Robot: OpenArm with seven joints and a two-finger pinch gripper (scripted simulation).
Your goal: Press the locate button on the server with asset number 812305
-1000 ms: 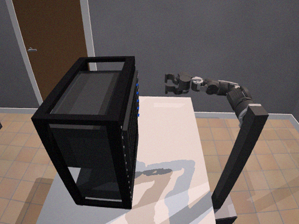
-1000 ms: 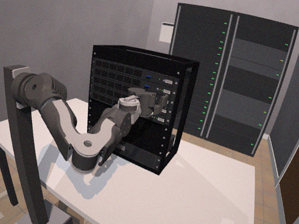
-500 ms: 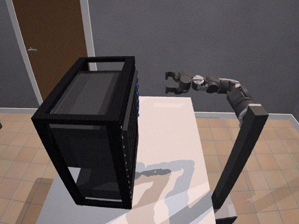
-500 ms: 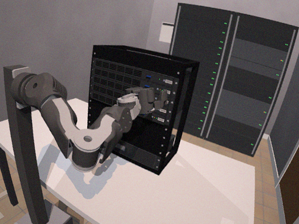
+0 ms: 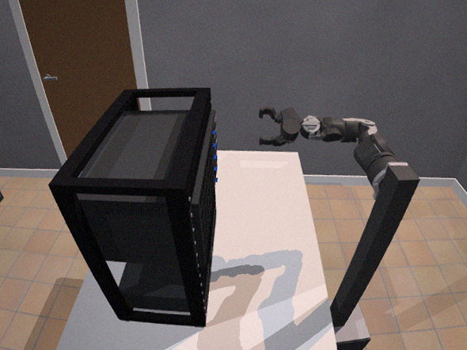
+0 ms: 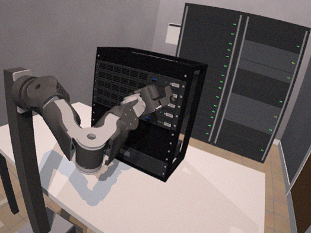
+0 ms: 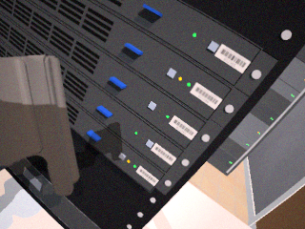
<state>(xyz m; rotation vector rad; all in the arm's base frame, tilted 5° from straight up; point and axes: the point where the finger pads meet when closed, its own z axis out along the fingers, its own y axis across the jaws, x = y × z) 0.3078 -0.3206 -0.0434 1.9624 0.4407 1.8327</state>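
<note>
A black rack (image 5: pixel 137 200) stands on the white table (image 5: pixel 262 232); it also shows in the exterior view (image 6: pixel 141 109). Its front holds several stacked servers, each with a blue handle (image 7: pixel 117 82), a small grey square locate button (image 7: pixel 152 105) and a white asset label (image 7: pixel 183 127). None of the buttons is lit blue. The label numbers are too small to read. My gripper (image 5: pixel 264 127) hangs in the air in front of the rack's face, apart from it, open and empty. In the exterior view it (image 6: pixel 165 96) covers the middle servers. One finger (image 7: pixel 38 119) fills the left of the wrist view.
The arm's dark post (image 5: pixel 373 247) stands at the table's right edge. Tall server cabinets (image 6: pixel 234 79) stand behind the table against the wall. A brown door (image 5: pixel 69 48) is in the wall beyond the rack.
</note>
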